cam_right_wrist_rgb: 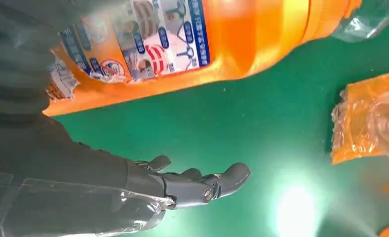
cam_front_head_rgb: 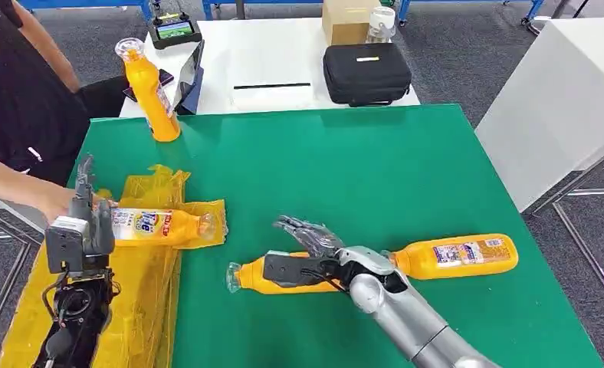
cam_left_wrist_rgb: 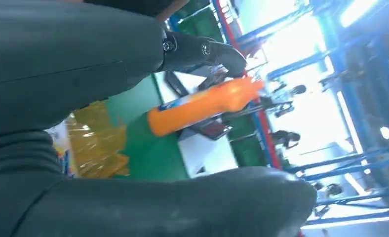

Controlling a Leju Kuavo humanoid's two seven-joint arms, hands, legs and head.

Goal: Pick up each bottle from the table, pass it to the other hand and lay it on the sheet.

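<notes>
An orange bottle (cam_front_head_rgb: 276,277) lies on the green table (cam_front_head_rgb: 345,169), cap to the left. My right hand (cam_front_head_rgb: 308,249) lies over its middle with the fingers stretched out and apart. In the right wrist view the fingers (cam_right_wrist_rgb: 202,185) stay off the bottle (cam_right_wrist_rgb: 182,44). A second bottle (cam_front_head_rgb: 456,257) lies just to the right. A third bottle (cam_front_head_rgb: 161,226) rests on the yellow sheet (cam_front_head_rgb: 142,307), its base beside my left hand (cam_front_head_rgb: 84,218), which has its fingers up and spread. A fourth bottle (cam_front_head_rgb: 149,92) stands upright at the far left, also seen past my left hand (cam_left_wrist_rgb: 133,64) as an orange bottle (cam_left_wrist_rgb: 202,106).
A person (cam_front_head_rgb: 15,100) stands at the left, one arm (cam_front_head_rgb: 23,192) reaching in beside my left hand. Behind the green table a white table (cam_front_head_rgb: 283,69) carries a black case (cam_front_head_rgb: 366,73), a cardboard box (cam_front_head_rgb: 345,19) and a controller (cam_front_head_rgb: 175,31). Another white table (cam_front_head_rgb: 559,100) stands at the right.
</notes>
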